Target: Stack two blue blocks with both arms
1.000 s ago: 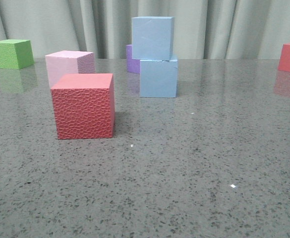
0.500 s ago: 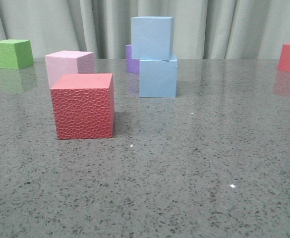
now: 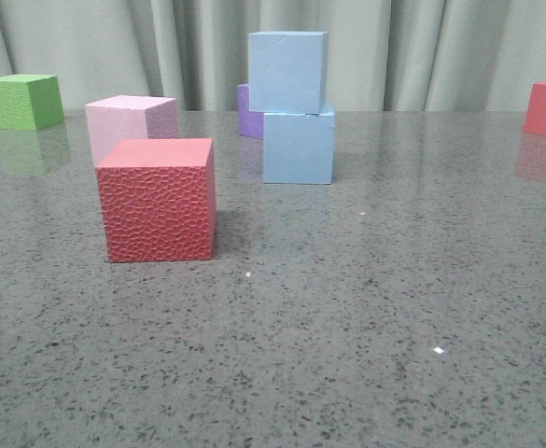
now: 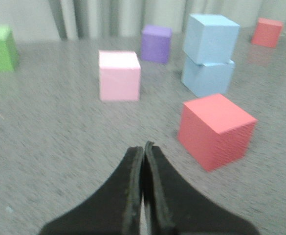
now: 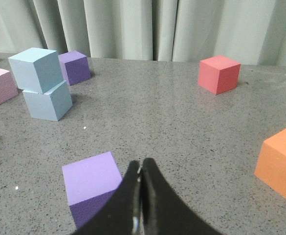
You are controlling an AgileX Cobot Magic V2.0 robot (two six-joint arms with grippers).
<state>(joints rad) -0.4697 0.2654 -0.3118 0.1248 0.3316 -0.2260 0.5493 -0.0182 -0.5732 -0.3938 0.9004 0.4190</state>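
Blue blocks stacked: upper blue block [image 3: 287, 71] sits skewed on lower blue block [image 3: 298, 147]. Left gripper [image 4: 143, 152] and right gripper [image 5: 140, 169] both pinched together, empty, well above the table [image 3: 366, 308].

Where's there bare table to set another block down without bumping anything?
The widest bare patch is the near table, in front of the red textured cube and the blue stack. The far left is crowded: pink cube, green cube, purple cube.
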